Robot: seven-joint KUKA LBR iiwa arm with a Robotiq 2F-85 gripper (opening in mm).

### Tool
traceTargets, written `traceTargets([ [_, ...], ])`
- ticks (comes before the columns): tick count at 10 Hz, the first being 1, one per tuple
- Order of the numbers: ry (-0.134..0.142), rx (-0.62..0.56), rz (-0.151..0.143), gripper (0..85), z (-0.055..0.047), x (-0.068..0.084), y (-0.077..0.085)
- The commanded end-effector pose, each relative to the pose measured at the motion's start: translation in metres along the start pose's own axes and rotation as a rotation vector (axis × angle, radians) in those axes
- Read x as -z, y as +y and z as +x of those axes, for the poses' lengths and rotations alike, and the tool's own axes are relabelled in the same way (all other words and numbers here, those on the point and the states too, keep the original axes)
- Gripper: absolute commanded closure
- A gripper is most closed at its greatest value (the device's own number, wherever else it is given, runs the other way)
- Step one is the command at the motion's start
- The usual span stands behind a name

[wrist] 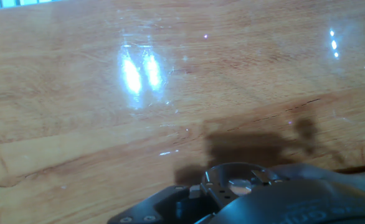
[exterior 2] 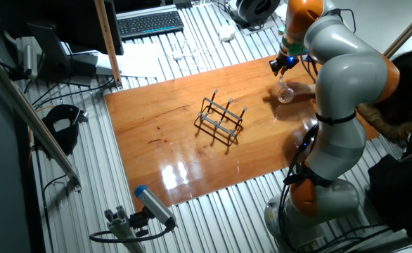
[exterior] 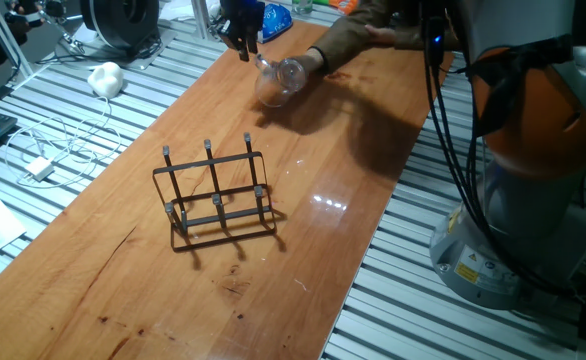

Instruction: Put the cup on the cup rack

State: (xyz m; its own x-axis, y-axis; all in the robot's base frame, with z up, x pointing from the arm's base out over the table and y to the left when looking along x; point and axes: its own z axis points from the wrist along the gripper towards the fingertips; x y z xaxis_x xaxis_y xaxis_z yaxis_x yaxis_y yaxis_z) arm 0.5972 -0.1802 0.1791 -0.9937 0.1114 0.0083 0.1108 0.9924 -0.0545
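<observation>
My hand [exterior: 243, 42] hangs near the worktop's [exterior: 123, 270] far edge, finger state unclear, beside the tilted cup [exterior: 278, 82]; carrying it to the cup rack [exterior: 215, 195] comes next.

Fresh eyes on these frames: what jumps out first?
The clear cup is tilted beside the gripper over the table's far end, held by a person's hand reaching in. The dark wire cup rack stands alone mid-table, all six pegs bare.

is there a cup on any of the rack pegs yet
No, the cup rack has bare pegs; the cup is at the table's far end.
</observation>
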Motion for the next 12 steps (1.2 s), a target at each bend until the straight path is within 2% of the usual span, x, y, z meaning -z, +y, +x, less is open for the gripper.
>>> traceTargets([
  [1,-0.003,0.001,0.002,51.0,0.0001,-0.0005,-0.0003],
  [6,-0.007,0.003,-0.002,51.0,0.0014,-0.0017,0.0004],
  [7,-0.007,0.01,-0.006,68.0,0.0014,-0.0019,0.0005],
  [8,-0.006,0.024,-0.008,68.0,0.0016,-0.0021,0.0006],
  [9,-0.005,0.036,-0.009,85.0,0.0016,-0.0021,0.0005],
  [12,0.002,0.052,-0.015,85.0,0.0018,-0.0024,0.0002],
])
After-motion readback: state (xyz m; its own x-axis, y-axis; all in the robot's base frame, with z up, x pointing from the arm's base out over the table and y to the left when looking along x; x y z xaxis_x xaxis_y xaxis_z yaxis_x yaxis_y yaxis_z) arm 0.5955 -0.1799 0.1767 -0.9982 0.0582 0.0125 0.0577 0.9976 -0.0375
